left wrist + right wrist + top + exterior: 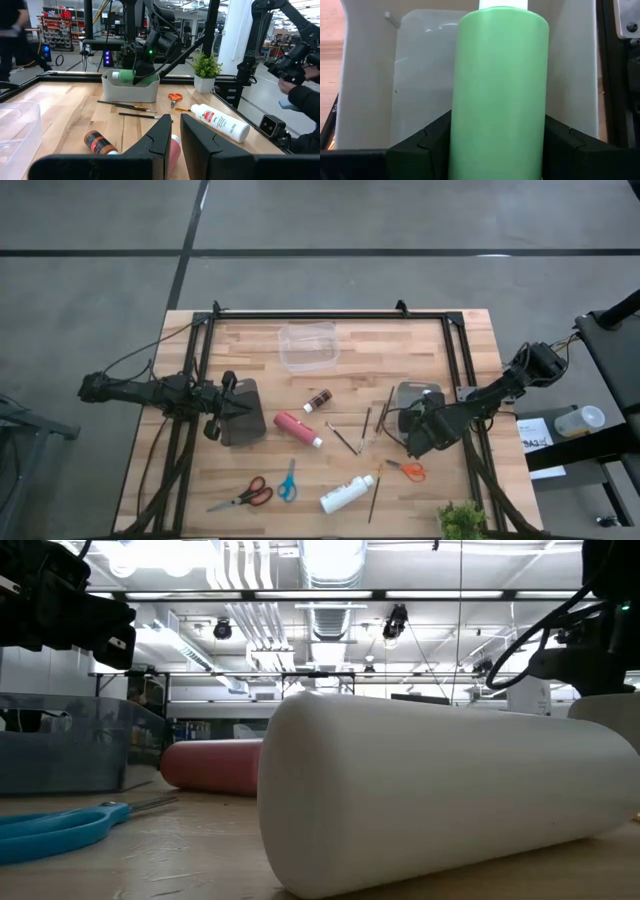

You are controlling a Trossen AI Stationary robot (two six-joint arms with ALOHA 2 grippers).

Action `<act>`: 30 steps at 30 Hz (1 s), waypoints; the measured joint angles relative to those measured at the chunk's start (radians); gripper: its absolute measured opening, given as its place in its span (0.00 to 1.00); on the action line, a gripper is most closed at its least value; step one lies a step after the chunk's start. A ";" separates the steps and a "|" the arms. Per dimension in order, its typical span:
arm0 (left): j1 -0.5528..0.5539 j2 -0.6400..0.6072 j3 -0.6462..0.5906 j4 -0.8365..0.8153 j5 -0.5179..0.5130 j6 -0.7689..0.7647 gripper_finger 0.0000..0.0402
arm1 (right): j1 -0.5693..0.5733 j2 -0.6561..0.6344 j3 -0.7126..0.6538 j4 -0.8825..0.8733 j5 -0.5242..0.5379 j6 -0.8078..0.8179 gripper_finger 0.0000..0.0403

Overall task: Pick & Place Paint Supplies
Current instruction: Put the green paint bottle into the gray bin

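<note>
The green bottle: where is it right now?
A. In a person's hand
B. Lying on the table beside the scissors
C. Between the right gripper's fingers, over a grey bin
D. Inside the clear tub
C: the right gripper clasps the green bottle on both sides, with the grey bin behind it.

bottle [497, 85] over bin [131, 89] | brushes [362, 428] left of bin | scissors [407, 470] just before bin

the wooden table [240, 350] held a clear container [307, 345], a grey bin [420, 398], a red bottle [297, 427], a small brown bottle [318, 400], a white bottle [346, 494], brushes [343, 439], and red [243, 498], blue [288, 481] and orange scissors [408, 470].
</note>
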 joint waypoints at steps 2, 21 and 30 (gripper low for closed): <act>0.000 0.000 0.000 0.000 0.000 0.000 0.13 | 0.000 0.000 0.000 0.011 -0.001 0.000 0.53; 0.000 0.000 0.000 0.000 0.000 0.000 0.13 | -0.001 0.000 0.000 0.009 0.003 0.049 0.53; 0.000 0.000 0.000 0.000 0.000 0.000 0.13 | 0.000 0.000 0.000 -0.003 0.002 0.064 0.57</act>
